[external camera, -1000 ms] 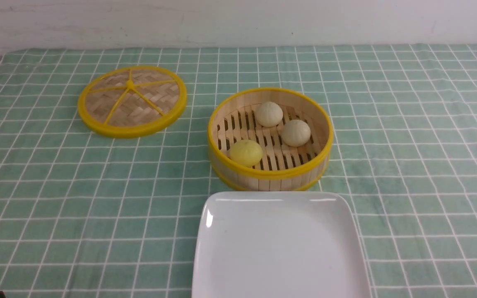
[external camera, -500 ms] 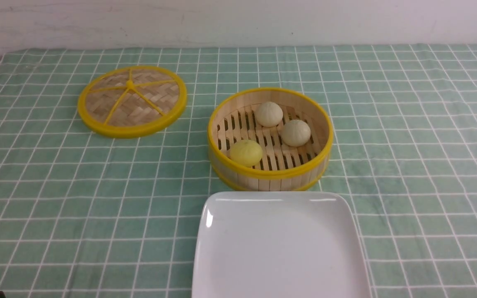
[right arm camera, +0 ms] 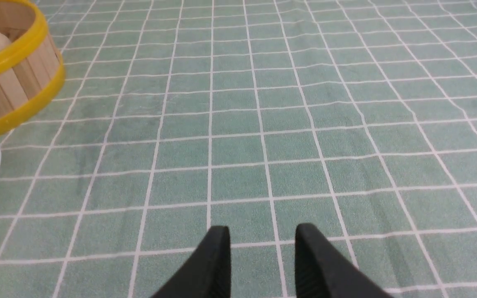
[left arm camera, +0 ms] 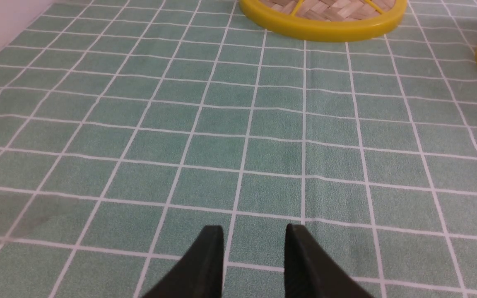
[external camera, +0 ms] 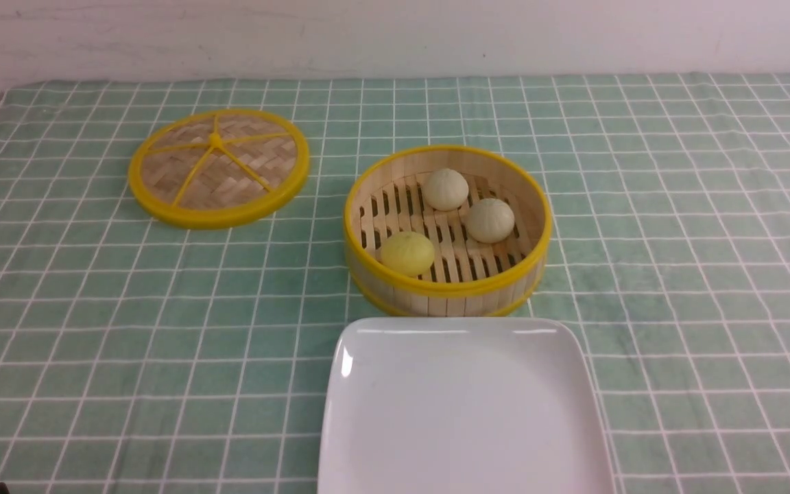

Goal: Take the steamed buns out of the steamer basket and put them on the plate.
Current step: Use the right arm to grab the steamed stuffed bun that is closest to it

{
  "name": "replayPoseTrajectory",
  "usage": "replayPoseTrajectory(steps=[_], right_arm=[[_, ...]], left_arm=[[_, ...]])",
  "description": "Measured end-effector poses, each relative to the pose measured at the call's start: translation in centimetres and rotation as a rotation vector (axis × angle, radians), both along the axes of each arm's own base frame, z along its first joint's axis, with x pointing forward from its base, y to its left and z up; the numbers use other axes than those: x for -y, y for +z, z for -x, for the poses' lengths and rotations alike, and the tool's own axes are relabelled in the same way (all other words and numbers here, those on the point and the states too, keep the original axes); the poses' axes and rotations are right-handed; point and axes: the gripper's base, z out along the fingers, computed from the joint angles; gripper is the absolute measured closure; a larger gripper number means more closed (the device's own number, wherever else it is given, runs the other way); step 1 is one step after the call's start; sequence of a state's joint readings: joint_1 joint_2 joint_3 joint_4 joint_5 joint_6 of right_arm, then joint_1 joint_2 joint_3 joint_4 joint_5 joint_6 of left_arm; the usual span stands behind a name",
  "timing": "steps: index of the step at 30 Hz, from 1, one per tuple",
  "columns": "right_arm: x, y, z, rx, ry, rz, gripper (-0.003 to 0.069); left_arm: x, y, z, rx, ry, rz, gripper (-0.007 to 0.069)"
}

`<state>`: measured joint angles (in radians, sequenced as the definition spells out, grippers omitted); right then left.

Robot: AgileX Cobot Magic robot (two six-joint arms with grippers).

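Far left, outside the front view: left gripper (left arm camera: 254, 248), low over bare green checked tablecloth (left arm camera: 238, 124). Fingers parted a moderate way, nothing between them. Probably idling clear of the work area, well short of the basket.

Next along, toward the back: woven lid (external camera: 219, 167), flat on the cloth and well apart from the steamer basket (external camera: 446, 291). Set aside, by the look of it, to leave the basket open from above.

Centre: basket upright and uncovered. Inside, on the slatted floor, all three steamed buns (external camera: 489, 220):
- pale yellow bun (external camera: 407, 252) against the near-left wall
- rear off-white bun (external camera: 446, 189) toward the back
- second off-white bun just right of that one and nearer, close beside it; touching or not, cannot tell

Just in front of the basket: plate (external camera: 463, 412), far edge almost at the basket's near wall, holding nothing. Placed close, presumably to keep each carry short.

Right: right gripper (right arm camera: 262, 252), likewise low over bare cloth, with the basket wall and a plate corner off to one side. Fingers parted about as much, gripping nothing.

Judging from this: no bun on the plate yet, first reach not yet begun.
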<state>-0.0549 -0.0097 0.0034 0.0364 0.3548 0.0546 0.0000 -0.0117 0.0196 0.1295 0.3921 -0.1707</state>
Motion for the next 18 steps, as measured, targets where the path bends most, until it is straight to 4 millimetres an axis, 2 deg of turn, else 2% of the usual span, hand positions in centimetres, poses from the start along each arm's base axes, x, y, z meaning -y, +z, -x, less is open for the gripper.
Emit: replayPoseTrajectory(steps=[2, 3, 5, 7, 11, 14, 18], right_arm=[[-0.1, 1.8, 0.2, 0.057, 0.002, -0.018, 0.0417], [-0.1, 2.0, 0.2, 0.065, 0.002, -0.019, 0.0417], [-0.1, 5.9, 0.9, 0.177, 0.005, -0.018, 0.0417], [-0.2, 9.0, 2.0, 0.245, 0.010, -0.002, 0.0417], [-0.4, 12.9, 4.1, 0.302, 0.017, 0.015, 0.0417], [-0.4, 14.3, 4.9, 0.344, 0.018, 0.020, 0.0417], [-0.4, 14.8, 5.1, 0.388, 0.018, 0.017, 0.0417]], left_arm=[[0.0, 0.0, 0.0, 0.000, 0.000, 0.000, 0.0383], [0.0, 0.0, 0.0, 0.000, 0.000, 0.000, 0.0383], [0.0, 0.0, 0.0, 0.000, 0.000, 0.000, 0.0383], [0.0, 0.0, 0.0, 0.000, 0.000, 0.000, 0.0383], [0.0, 0.0, 0.0, 0.000, 0.000, 0.000, 0.0383], [0.0, 0.0, 0.0, 0.000, 0.000, 0.000, 0.0383], [0.0, 0.0, 0.0, 0.000, 0.000, 0.000, 0.0383]])
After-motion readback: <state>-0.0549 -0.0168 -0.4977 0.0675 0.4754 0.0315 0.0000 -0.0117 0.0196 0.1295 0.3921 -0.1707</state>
